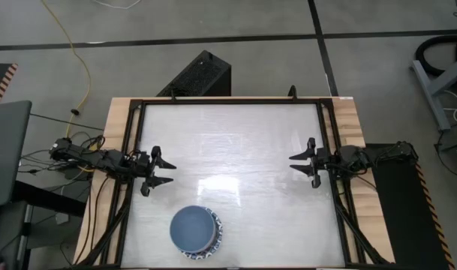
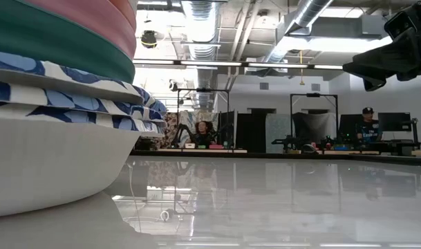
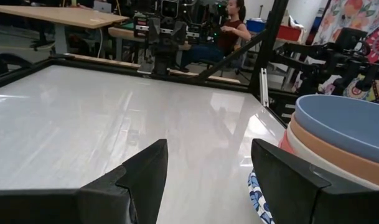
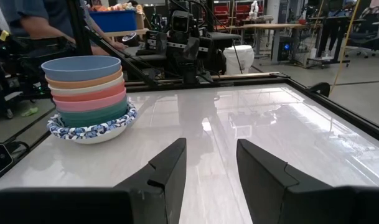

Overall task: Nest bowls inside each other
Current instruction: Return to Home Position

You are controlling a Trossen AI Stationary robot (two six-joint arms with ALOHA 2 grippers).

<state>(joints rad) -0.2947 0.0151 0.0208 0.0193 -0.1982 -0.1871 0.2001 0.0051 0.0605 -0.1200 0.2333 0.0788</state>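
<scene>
From above, the blue bowl (image 1: 192, 228) at six o'clock on the table (image 1: 251, 142) hides every bowl nested beneath it except a patterned rim (image 1: 217, 235), and the low view cuts the stack (image 2: 51, 159) off at nine and twelve o'clock.

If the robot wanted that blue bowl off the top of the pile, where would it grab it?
By its rim, from straight above. The blue bowl sits sunk into the orange bowl, so only its upper band and open mouth are free; one finger would go inside, one outside. The open left tool looks nearer than the right tool.
</scene>
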